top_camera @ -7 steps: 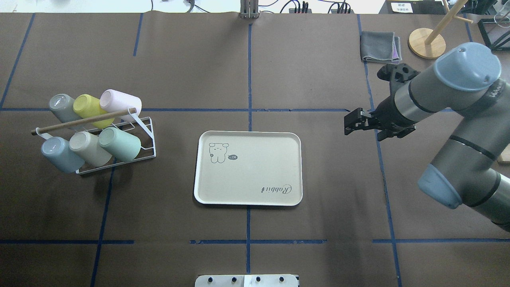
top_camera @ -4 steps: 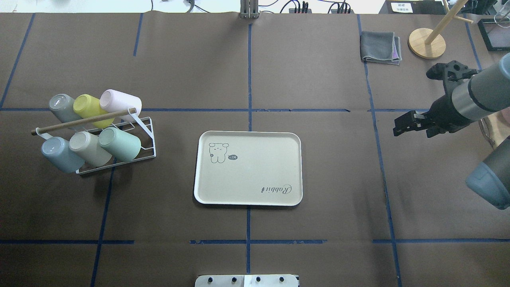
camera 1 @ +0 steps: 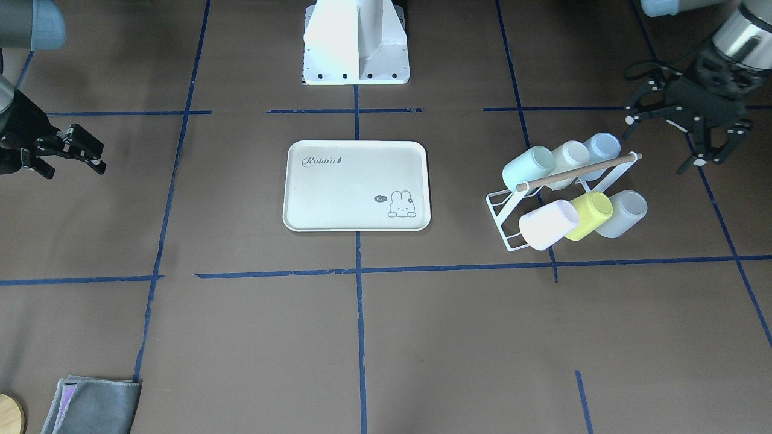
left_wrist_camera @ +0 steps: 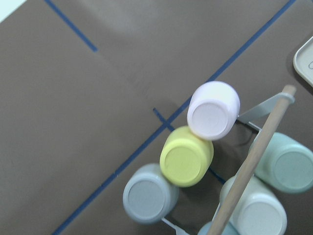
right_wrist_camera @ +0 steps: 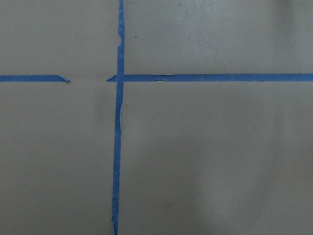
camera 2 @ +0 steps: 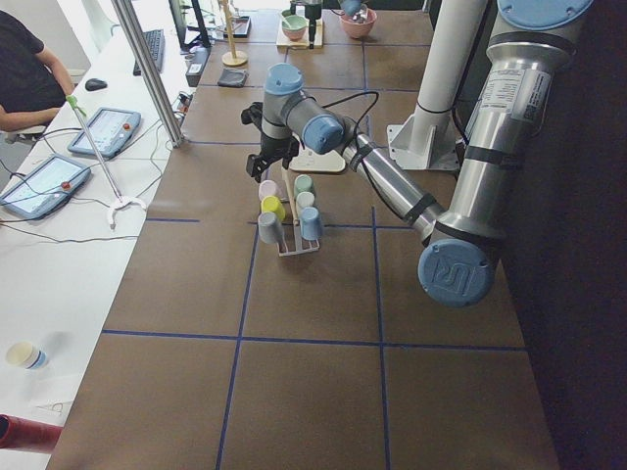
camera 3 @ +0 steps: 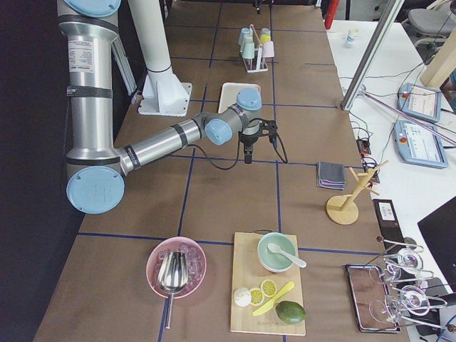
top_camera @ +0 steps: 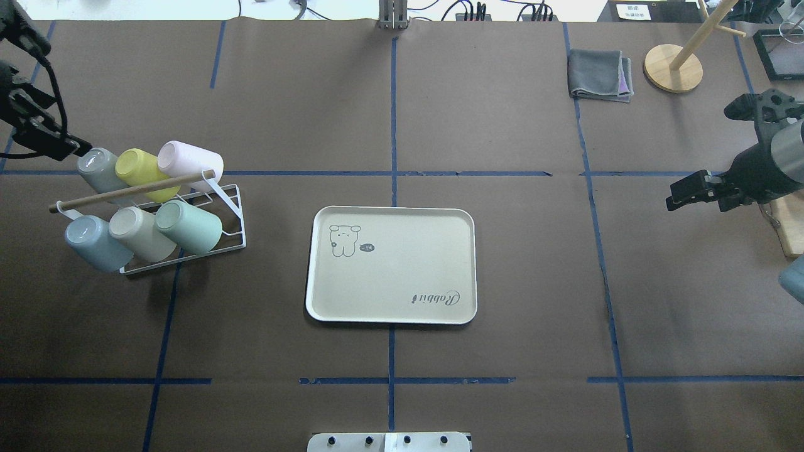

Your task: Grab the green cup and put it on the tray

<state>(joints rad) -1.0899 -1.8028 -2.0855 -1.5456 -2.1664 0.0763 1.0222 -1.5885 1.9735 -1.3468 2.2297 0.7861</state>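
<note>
Green cup [top_camera: 188, 226] on white wire rack [top_camera: 233, 210], left of frame, inverted, long axis slanted. Lies lower right of left gripper [camera 1: 681, 135]: nearer arm, jaws spread, empty. Right gripper [top_camera: 683, 193] far right, open, empty. Tray [top_camera: 402, 270] bare.

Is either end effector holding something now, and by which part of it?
Nothing is held. The left end effector is open near the rack with the green cup; the right end effector is open and empty.
</note>
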